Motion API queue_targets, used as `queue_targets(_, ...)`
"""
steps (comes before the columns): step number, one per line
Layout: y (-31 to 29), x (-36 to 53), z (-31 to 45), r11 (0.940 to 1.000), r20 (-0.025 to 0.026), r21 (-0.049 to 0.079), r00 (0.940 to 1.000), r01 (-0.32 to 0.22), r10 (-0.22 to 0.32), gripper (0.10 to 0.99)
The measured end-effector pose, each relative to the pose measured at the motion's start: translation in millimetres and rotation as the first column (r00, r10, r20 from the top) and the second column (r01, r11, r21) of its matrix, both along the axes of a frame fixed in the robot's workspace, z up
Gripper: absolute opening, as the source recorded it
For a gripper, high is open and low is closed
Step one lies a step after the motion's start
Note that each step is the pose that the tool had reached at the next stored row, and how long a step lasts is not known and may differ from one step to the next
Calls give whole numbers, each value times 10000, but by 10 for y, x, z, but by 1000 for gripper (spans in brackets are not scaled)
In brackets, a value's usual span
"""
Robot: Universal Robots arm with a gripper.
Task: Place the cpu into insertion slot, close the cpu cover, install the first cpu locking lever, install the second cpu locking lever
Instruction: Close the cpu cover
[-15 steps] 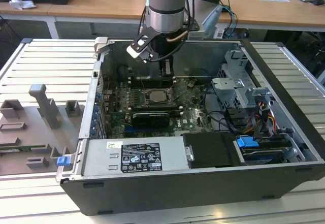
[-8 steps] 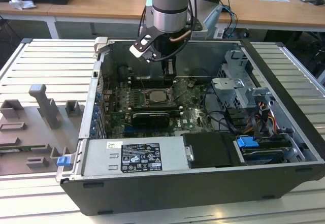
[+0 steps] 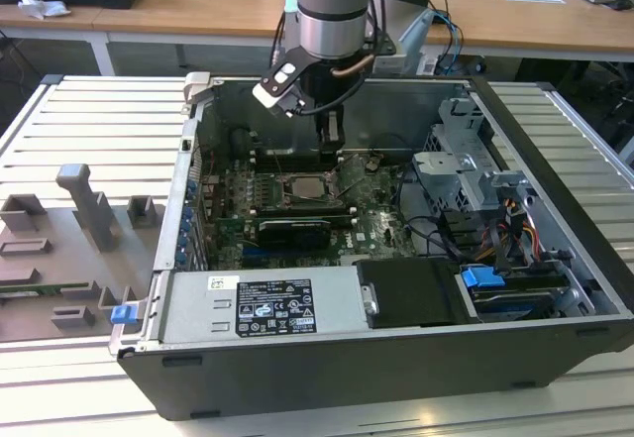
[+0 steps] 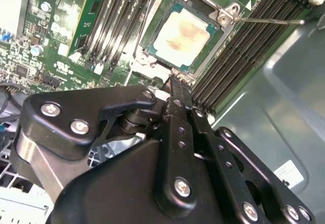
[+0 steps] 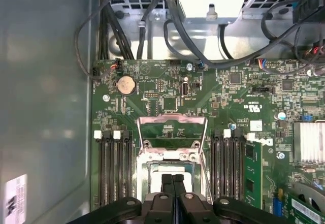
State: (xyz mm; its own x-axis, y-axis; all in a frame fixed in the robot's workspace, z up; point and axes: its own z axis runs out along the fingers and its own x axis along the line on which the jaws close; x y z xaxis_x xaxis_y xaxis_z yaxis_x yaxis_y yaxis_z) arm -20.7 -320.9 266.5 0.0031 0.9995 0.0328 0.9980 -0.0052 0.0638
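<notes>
The arm (image 3: 335, 1) comes straight down from the upper middle of the exterior view into the open computer case (image 3: 555, 160), which sits on a slatted surface (image 3: 89, 120). Its gripper (image 3: 333, 152) points down just behind the insertion slot (image 3: 309, 187), at the frame's centre. In both wrist views the black fingers (image 5: 166, 183) are clenched together, with nothing visible between them.

A black-and-white label (image 3: 272, 306) covers the grey power supply at the exterior view's lower middle, and a white sticker (image 4: 292, 170) sits on the case wall.

In the second wrist view the cpu (image 4: 183, 36) lies flat and face up in the slot, its edges parallel to the memory slots (image 4: 109, 21) beside it. In the first wrist view the cpu cover (image 5: 172, 118) stands tilted open, green board showing through its window.
</notes>
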Motion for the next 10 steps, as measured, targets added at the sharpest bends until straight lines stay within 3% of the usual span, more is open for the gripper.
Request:
queue_targets(6,0,29,38,10000,20,-1,10000,0,0,106)
queue_targets(9,0,113,39,10000,20,-1,10000,0,0,106)
queue_targets(10,0,182,38,10000,21,0,10000,-7,7,106)
